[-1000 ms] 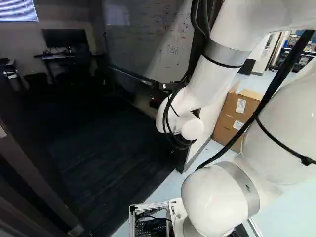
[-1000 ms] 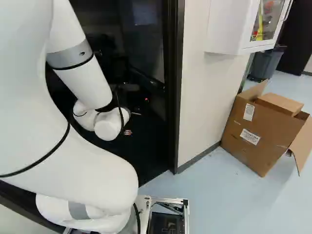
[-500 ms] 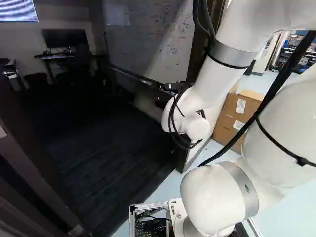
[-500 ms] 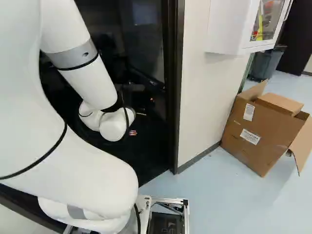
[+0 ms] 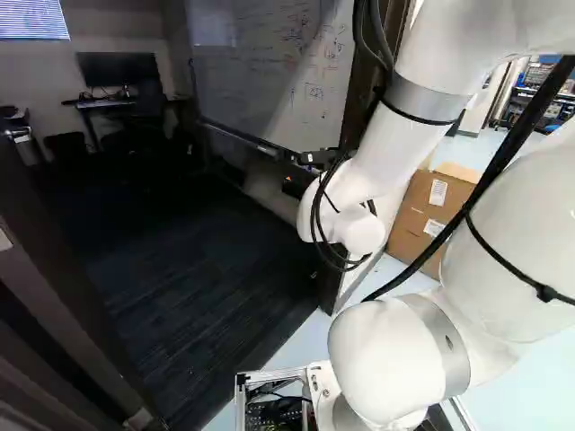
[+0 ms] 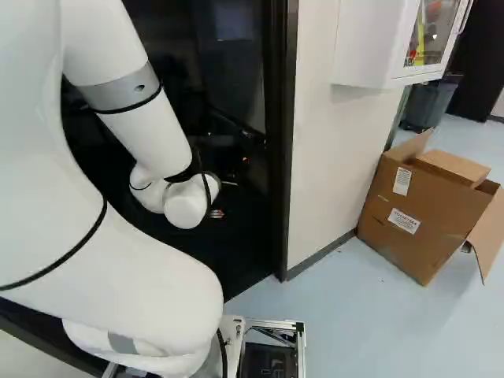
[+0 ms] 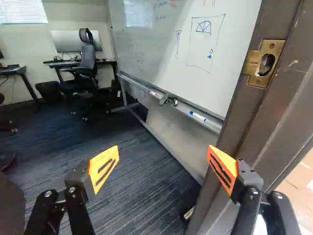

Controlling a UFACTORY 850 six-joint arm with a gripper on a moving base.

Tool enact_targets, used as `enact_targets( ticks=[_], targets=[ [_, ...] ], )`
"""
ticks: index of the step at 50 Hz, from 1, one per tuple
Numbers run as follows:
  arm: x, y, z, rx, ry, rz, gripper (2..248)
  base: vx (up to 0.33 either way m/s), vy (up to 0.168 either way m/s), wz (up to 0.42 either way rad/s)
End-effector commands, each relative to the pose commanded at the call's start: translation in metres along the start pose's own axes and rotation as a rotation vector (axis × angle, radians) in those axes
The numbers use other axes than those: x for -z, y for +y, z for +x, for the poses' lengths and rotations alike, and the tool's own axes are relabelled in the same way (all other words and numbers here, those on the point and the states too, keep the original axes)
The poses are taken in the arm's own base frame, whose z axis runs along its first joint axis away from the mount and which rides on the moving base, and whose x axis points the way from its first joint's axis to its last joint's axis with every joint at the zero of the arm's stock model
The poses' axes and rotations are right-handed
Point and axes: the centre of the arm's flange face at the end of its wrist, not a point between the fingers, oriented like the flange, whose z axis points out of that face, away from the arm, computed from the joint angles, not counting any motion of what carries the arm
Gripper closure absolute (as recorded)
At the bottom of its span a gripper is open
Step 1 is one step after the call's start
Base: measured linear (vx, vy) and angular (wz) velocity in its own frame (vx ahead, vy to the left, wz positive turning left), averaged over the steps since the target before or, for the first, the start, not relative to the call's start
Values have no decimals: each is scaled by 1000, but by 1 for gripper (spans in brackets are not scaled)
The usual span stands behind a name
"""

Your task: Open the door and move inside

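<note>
- Room (image 5: pixel 207 242): dark-carpeted, ahead and left, beyond the doorway.
- Door: the dark panel (image 5: pixel 40 242) at the near left of the left base view, standing open.
- White arm (image 5: pixel 386 162): right of the middle in the left base view, bent down near the right side of the doorway.
- Whiteboard (image 7: pixel 181 44): inside the room, along its right side, with a marker tray (image 7: pixel 146 89) below.
- Door frame (image 6: pixel 279 142): dark, just right of the arm in the right base view.
- Cardboard box (image 6: pixel 417 205): flaps up, right of the doorway, on the pale floor.
- Office chair (image 7: pixel 87 66): far inside, beside a desk (image 7: pixel 73 62).
- Fingers (image 7: pixel 103 169): spread wide; whether one touches the frame, I cannot tell.
- Brass strike plate (image 7: pixel 264 63): on the frame, beyond the right finger.
</note>
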Motion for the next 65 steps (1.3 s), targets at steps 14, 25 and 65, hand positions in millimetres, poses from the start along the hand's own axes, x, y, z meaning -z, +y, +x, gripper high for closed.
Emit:
enact_targets(
  ticks=[14,25,65],
  targets=[
    [0,0,0,0,0,0,3,-1,-15,-26],
    [0,0,0,0,0,0,3,0,8,41],
    [0,0,0,0,0,0,3,0,16,79]
  ],
)
